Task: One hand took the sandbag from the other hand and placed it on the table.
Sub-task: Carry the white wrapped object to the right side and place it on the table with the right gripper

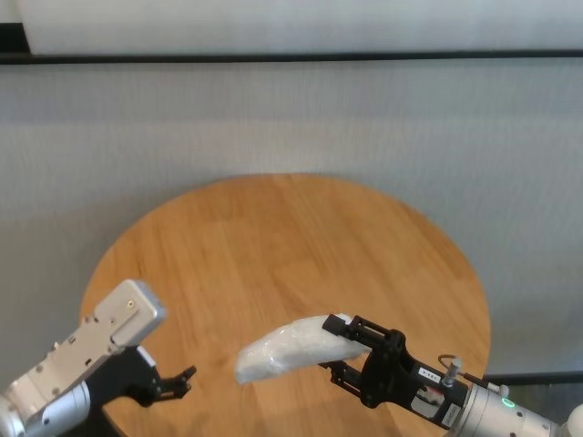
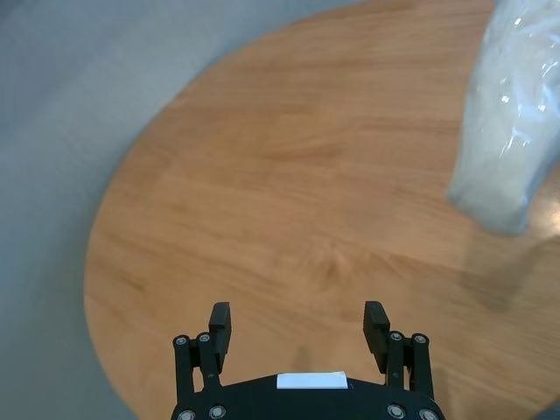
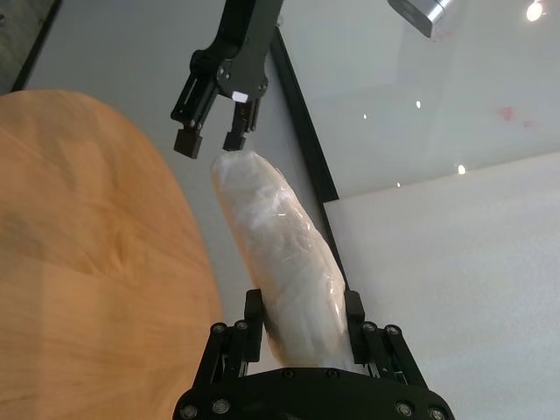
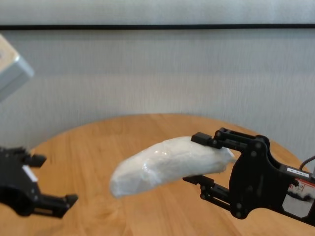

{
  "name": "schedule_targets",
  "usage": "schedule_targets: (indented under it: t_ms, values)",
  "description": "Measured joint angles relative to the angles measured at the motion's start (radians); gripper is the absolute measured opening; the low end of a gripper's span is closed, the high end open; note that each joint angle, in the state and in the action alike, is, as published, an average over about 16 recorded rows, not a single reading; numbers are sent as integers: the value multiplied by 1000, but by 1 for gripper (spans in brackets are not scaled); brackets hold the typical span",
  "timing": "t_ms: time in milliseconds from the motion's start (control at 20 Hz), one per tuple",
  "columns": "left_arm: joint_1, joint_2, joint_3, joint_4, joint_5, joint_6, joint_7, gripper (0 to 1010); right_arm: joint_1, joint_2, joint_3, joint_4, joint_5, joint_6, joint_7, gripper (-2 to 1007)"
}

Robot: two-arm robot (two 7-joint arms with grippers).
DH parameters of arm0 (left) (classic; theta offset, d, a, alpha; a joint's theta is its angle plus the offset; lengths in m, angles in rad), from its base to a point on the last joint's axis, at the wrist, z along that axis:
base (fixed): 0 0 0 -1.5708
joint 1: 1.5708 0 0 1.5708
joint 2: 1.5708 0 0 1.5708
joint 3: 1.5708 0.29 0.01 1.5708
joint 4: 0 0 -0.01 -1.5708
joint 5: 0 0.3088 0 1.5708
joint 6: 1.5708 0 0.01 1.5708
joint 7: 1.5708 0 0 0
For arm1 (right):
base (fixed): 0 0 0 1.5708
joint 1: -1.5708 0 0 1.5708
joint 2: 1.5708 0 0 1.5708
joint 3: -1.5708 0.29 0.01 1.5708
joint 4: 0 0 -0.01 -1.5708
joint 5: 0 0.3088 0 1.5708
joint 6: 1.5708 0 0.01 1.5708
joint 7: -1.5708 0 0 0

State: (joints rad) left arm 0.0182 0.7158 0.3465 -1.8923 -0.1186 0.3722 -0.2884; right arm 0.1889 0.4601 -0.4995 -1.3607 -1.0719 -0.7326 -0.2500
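Observation:
The white lumpy sandbag (image 1: 287, 350) hangs in the air above the round wood table (image 1: 291, 237). My right gripper (image 1: 351, 346), with a plain body and a long white label, is shut on one end of it. The bag also shows in the right wrist view (image 3: 280, 236) and the chest view (image 4: 162, 164). Its free end points toward my left gripper (image 1: 182, 381). That gripper carries a small white sticker and is open and empty, a short way from the bag. In the left wrist view, my left gripper (image 2: 298, 315) hovers over the table with the bag (image 2: 507, 114) off to one side.
The table top (image 2: 289, 175) is bare wood with nothing on it. A grey wall stands behind the table, and grey floor (image 2: 52, 175) lies around it.

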Motion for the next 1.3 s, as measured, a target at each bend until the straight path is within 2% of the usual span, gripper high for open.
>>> schedule_targets:
  t_ms: [400,600,750,1000,1300]
  values:
    - [-61,16,37,40,35,-79,-94,1000,0,0,0,0,0,0,0,528]
    - [-75,17,45,53,41,-101,-117,1000,4,-1,3,2,9,1,6,528]
    - [-80,17,48,60,42,-112,-127,1000,15,-5,11,8,38,6,25,528]
    - [-81,16,49,63,41,-116,-128,1000,46,-17,35,32,134,30,90,528]
    - [-78,17,46,59,40,-111,-123,1000,116,-47,79,106,312,98,218,528]
